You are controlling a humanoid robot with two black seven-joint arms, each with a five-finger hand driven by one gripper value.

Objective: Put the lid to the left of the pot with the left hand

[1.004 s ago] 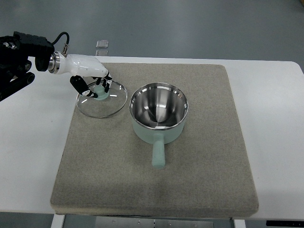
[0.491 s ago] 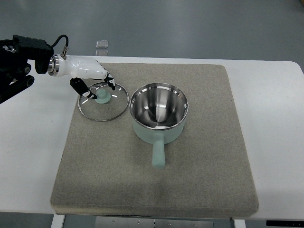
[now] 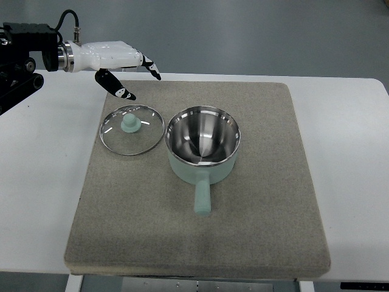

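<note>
Hovering left robot hand [image 3: 124,67] above mat's [image 3: 255,231] far-left edge, fingers spread, holding nothing, probably clear of everything. Lid [image 3: 132,129] flat on mat, knob up, just left of pot [image 3: 202,146], near-touching. Mat on white counter [image 3: 346,152].

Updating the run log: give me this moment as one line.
left hand: open, raised clear of lid | lid: flat on mat, left of pot, knob up | pot: uncovered, handle toward robot | right hand: not in view
</note>
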